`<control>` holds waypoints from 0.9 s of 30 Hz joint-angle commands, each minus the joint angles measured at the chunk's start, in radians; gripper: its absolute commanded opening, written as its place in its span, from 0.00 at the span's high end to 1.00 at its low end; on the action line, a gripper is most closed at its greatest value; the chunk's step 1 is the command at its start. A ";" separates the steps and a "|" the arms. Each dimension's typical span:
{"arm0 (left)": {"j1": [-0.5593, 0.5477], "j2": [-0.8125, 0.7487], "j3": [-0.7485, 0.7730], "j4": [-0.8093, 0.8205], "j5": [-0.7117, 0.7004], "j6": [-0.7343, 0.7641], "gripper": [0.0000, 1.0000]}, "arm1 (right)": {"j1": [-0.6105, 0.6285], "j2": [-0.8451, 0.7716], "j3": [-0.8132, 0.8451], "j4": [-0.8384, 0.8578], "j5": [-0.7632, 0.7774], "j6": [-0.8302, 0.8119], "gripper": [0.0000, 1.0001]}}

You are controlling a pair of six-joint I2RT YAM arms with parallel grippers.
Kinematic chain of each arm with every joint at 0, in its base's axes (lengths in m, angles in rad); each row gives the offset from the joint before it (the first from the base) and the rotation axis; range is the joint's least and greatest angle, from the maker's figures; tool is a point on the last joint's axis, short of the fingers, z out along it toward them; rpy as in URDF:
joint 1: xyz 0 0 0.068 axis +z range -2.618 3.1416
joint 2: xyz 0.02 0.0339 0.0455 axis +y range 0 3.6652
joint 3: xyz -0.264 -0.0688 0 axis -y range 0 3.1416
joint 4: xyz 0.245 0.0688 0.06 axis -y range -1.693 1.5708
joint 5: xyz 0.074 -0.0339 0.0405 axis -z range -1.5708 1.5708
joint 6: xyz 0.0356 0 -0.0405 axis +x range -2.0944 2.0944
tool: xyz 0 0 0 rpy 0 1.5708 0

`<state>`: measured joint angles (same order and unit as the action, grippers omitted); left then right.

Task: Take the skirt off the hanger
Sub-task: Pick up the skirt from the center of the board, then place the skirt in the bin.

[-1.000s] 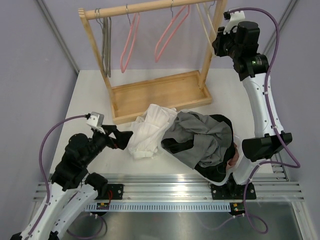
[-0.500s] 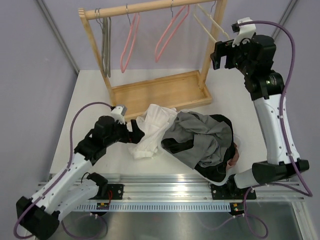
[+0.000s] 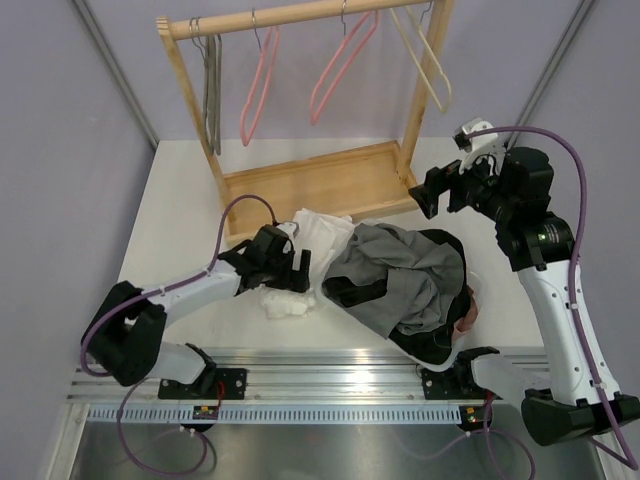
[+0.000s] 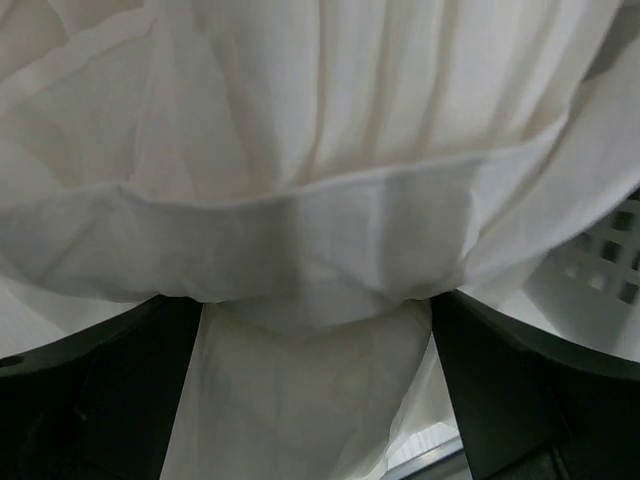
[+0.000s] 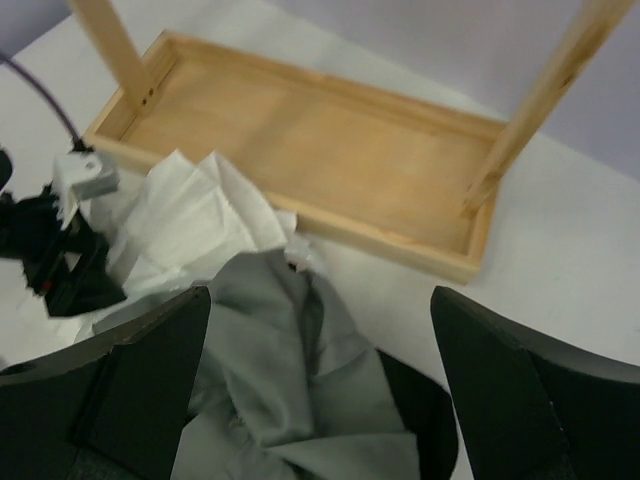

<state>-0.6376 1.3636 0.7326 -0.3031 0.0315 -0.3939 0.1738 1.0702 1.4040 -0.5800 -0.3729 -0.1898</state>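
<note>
**Hanger returned, both arms free.** The cream hanger [image 3: 424, 58] is back on the rail [image 3: 300, 14] at the upper right of the overhead frame. The right gripper [image 3: 432, 192] has let go of it, spread its jaws wide and dropped away. It now hovers empty over the table [image 3: 180, 200], beside the rack's right-hand post.

In the same second the left gripper [image 3: 296, 268] has come down and in from the left to the left edge of the clothes pile, jaws fully apart. Its wrist camera shows the dark fingers [image 4: 90, 390] either side of a fold of white pleated cloth, with nothing pinched.

That cloth, apparently the skirt [image 3: 318, 238], lies crumpled at centre frame, free of any hanger. Its upper edge touches the front wall of the wooden tray [image 3: 320, 185]. Its right side lies against a grey garment [image 3: 400, 265], which rests on a black garment [image 3: 415, 340].

On this evidence the removal itself looks done. Whether the left arm means to lift the skirt cannot be told.

The tray, which forms the rack's base, is the only container in view, and its floor shows bare wood. A grey hanger [image 3: 212, 95] and two pink hangers [image 3: 258, 90] hang on the rail with the cream one, all without clothes.
</note>
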 commanded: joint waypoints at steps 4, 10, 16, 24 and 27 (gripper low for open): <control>0.000 0.072 -0.013 0.144 -0.062 -0.017 0.35 | -0.005 -0.121 -0.189 -0.004 -0.225 -0.056 0.01; 0.000 -0.041 -0.048 0.122 -0.070 -0.013 1.00 | -0.026 -0.182 -0.246 0.017 -0.230 -0.051 0.01; -0.002 -0.350 0.013 -0.014 -0.042 0.012 1.00 | -0.078 -0.210 -0.290 0.045 -0.235 -0.040 0.01; -0.028 -0.505 0.249 -0.033 0.149 0.007 1.00 | -0.166 -0.236 -0.341 0.086 -0.274 -0.004 0.01; -0.072 -0.468 0.301 0.042 0.205 -0.031 1.00 | -0.212 -0.246 -0.349 0.095 -0.261 0.004 0.00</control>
<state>-0.6727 0.8639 0.9714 -0.3679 0.1146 -0.3969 -0.0006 0.8478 1.0603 -0.5415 -0.6212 -0.2073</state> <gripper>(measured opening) 0.039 0.993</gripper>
